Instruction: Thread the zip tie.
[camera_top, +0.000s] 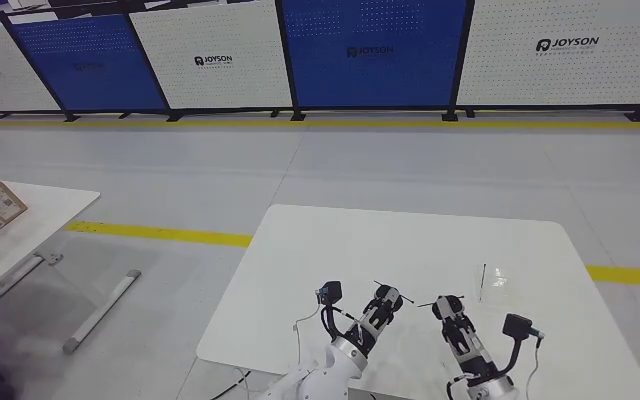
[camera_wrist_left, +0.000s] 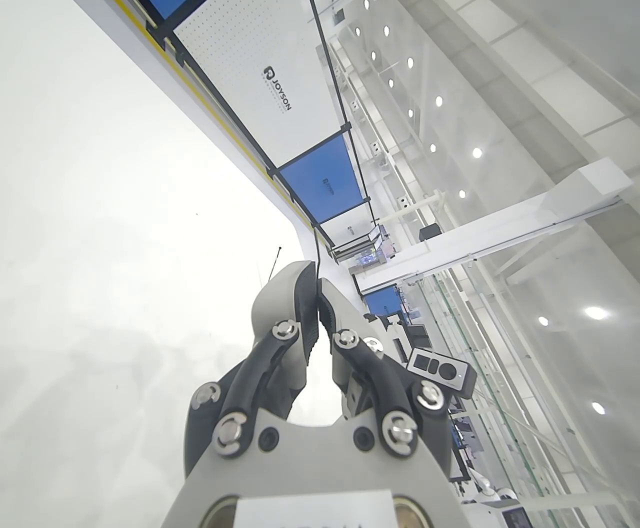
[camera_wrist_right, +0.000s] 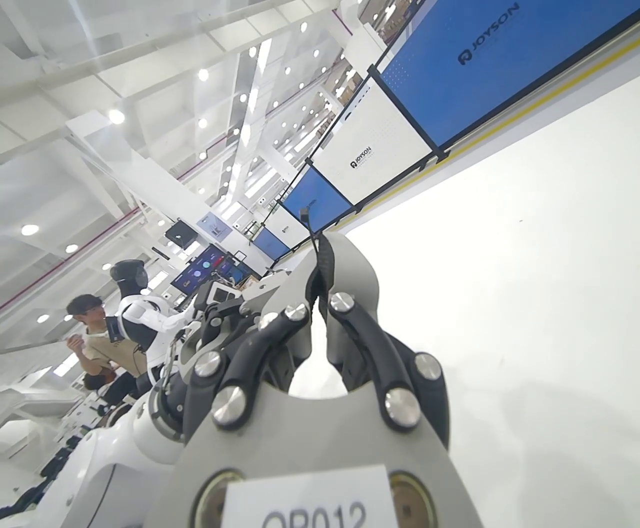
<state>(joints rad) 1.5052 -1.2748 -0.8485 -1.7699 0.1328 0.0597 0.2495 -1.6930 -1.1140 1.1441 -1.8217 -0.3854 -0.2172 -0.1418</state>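
Left wrist view, left tool pinched on zip tie, right tool clamped on zip tie

Left gripper and right gripper seem clamped.

This looked like a large factory hall or robotics lab rather than a home. A row of blue panels and white pegboard panels on black frames fenced off the work area. A yellow line was painted across the smooth grey floor. A plain white desk stood in the open, with a second one nearby. Overhead ran a high white ceiling with beams and round lamps. Farther off hung screens, and beside them stood what seemed to be a humanoid robot.
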